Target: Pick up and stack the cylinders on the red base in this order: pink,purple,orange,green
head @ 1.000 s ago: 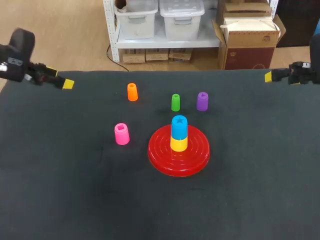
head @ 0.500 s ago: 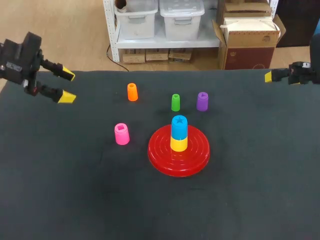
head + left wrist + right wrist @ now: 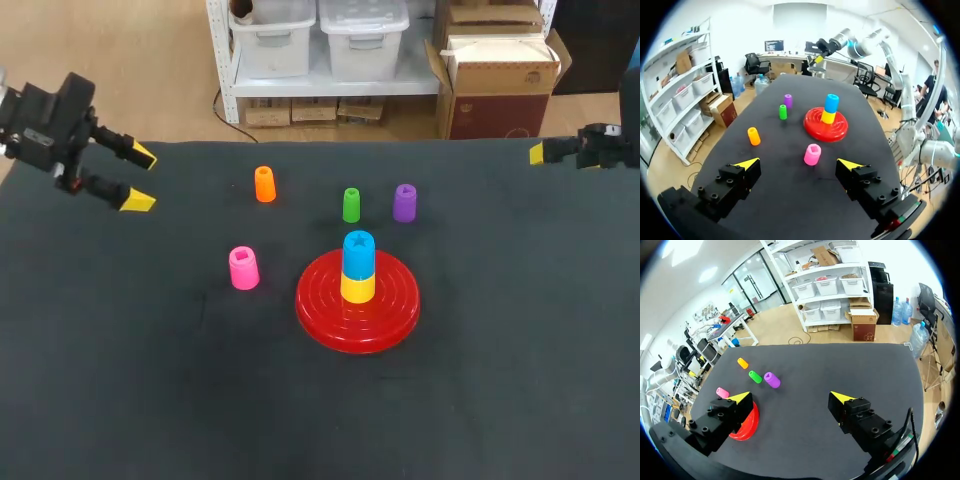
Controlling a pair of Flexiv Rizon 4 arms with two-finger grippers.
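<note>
On the red base (image 3: 325, 318) stands a yellow cylinder (image 3: 357, 287) with a blue one (image 3: 358, 250) on top. The pink cylinder (image 3: 243, 268) stands left of the base. Farther back are the orange (image 3: 264, 184), green (image 3: 351, 205) and purple (image 3: 404, 202) cylinders. My left gripper (image 3: 138, 178) hovers open and empty at the far left edge. In its wrist view the left gripper (image 3: 799, 163) has the pink cylinder (image 3: 812, 154) ahead of it. My right gripper (image 3: 538, 153) is at the far right edge. The right wrist view shows the right gripper (image 3: 791, 396) open and empty, well apart from the purple cylinder (image 3: 772, 380).
The black cloth table (image 3: 150, 380) spreads wide around the base. In the left wrist view the orange cylinder (image 3: 754, 136) is ahead and beside the pink one, with the red base (image 3: 815, 131) beyond.
My left gripper has turned so both yellow tips show apart, and it has shifted slightly inward over the table's left edge. The right arm and all cylinders have not moved.
</note>
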